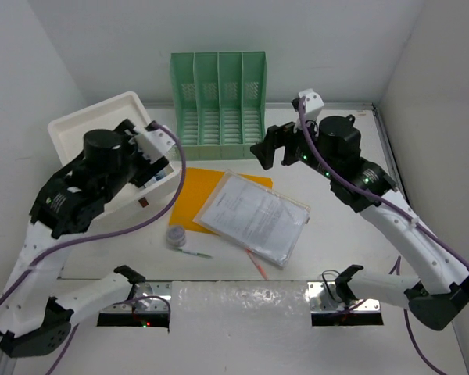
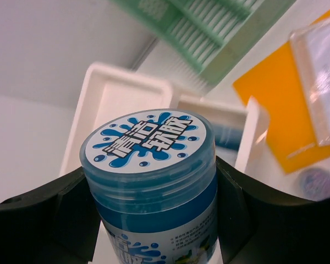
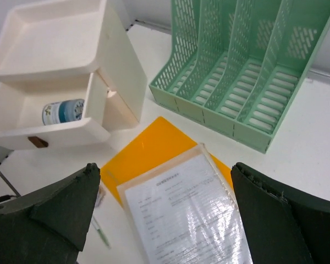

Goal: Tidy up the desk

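Right, my left fingers (image 1: 155,162) are clamped on a blue jar (image 2: 148,165), one dark finger pressed against each side of it, its round lid with the blue splash label facing up at my wrist camera. Just beyond and below that grip sits the white drawer box (image 3: 60,49), with its pulled-out drawer (image 3: 22,110) on the side nearer my right arm, and a blue-and-white container (image 3: 63,111) lies on its side in there. Over on the other side, my right fingers (image 1: 273,148) are spread wide and hold nothing, hanging in the air above the tabletop (image 1: 352,234). That tabletop runs flat and white beneath both pairs of fingers and carries everything else. Directly under the right pair is an orange folder (image 3: 154,148), and a clear sleeve of printed sheets (image 3: 181,214) lies on top of it, overlapping its near corner. Ahead of the right fingers stands the green file rack (image 3: 247,71), upright against the far wall, and I can make out nothing in its slots. Nearer my bases than the left fingers, a small round pot (image 1: 176,234) sits just beside the folder's edge, with a thin pen (image 1: 195,253) close by it. An orange pen (image 1: 258,264) pokes out from under the sleeve's near edge.
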`<state>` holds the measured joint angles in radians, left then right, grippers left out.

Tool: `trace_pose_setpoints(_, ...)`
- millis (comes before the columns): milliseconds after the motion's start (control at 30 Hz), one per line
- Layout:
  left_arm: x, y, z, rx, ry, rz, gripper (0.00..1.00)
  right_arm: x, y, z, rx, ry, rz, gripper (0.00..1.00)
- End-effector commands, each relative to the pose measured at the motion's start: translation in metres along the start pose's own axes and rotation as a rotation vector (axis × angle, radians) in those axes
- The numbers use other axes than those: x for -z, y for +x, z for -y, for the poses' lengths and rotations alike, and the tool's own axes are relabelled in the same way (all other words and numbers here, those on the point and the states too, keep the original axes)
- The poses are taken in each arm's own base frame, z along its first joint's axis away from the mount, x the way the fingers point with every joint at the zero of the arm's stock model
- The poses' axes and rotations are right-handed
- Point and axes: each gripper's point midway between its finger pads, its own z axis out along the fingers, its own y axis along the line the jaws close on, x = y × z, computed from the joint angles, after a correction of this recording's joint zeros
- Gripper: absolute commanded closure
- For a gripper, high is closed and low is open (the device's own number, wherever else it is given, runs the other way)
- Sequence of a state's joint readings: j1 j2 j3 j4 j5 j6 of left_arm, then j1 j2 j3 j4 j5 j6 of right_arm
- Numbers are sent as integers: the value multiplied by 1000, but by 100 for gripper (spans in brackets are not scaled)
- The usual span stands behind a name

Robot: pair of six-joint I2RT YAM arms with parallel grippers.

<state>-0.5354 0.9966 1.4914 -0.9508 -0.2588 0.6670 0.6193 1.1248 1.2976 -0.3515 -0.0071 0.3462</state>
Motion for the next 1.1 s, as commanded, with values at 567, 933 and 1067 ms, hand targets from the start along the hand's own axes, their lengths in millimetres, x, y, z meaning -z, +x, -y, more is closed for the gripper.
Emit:
trace_pose_setpoints(567,-27,129,-22,42,71,-429,100,-24,32,-9,31,-92,-36,1)
trace_pose_setpoints(933,-30,184,5,28,147,-557,39,-45,51,-18,31,-157,-114,1)
trace_pose_setpoints(1067,-29,191,-7,44,98,-576,3,-56,57,-28,32,-197,-148,1)
